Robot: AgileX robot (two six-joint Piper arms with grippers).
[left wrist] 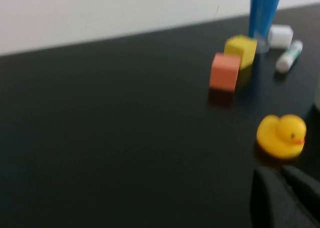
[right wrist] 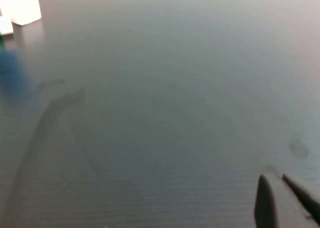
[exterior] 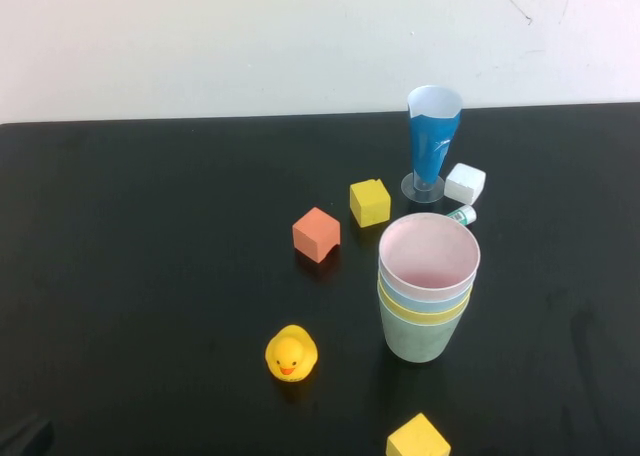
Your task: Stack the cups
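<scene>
- Cups (exterior: 428,291) are nested in one stack: pink inside, then blue, yellow, green outermost.
- Left gripper (left wrist: 285,180) is closed, empty, near duck (left wrist: 281,135).
- Right gripper (right wrist: 280,185) is closed, empty, over table (right wrist: 175,98).

- The four cups (exterior: 428,286) are standing upright, nested: pink inside, then blue, yellow, green outermost.
- The stack is sitting right of the table's (exterior: 150,276) middle.

Left gripper (left wrist: 282,175) closed, fingers together, low over the worktop (left wrist: 125,138), holding nothing, right gripper (right wrist: 280,180) closed, fingers together, low over the worktop, holding nothing
</scene>
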